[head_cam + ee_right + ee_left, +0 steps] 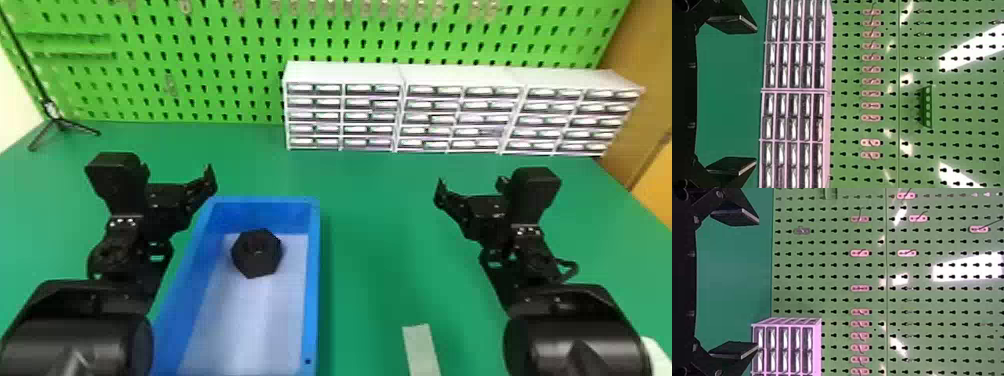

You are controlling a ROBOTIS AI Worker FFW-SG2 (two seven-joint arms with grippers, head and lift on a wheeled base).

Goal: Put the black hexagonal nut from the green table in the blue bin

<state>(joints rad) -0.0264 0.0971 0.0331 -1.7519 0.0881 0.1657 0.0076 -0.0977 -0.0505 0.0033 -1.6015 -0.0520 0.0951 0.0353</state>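
Observation:
In the head view my left gripper (pixel 207 182) is raised at the left, by the far left corner of the blue bin (pixel 313 280). The black hexagonal nut (pixel 256 252) lies inside that bin, toward its far end, on the pale bottom. My right gripper (pixel 441 195) is held over the green table, well to the right of the bin. In the left wrist view the left gripper (pixel 756 284) has its fingers wide apart with nothing between them. The right wrist view shows the right gripper (pixel 756 94) open and holding nothing.
White drawer cabinets (pixel 345 75) stand along the back of the green table (pixel 370 250), before a green pegboard (pixel 220 65). A pale strip (pixel 421 350) lies near the front edge, right of the bin. A small black tripod (pixel 62 125) stands at the far left.

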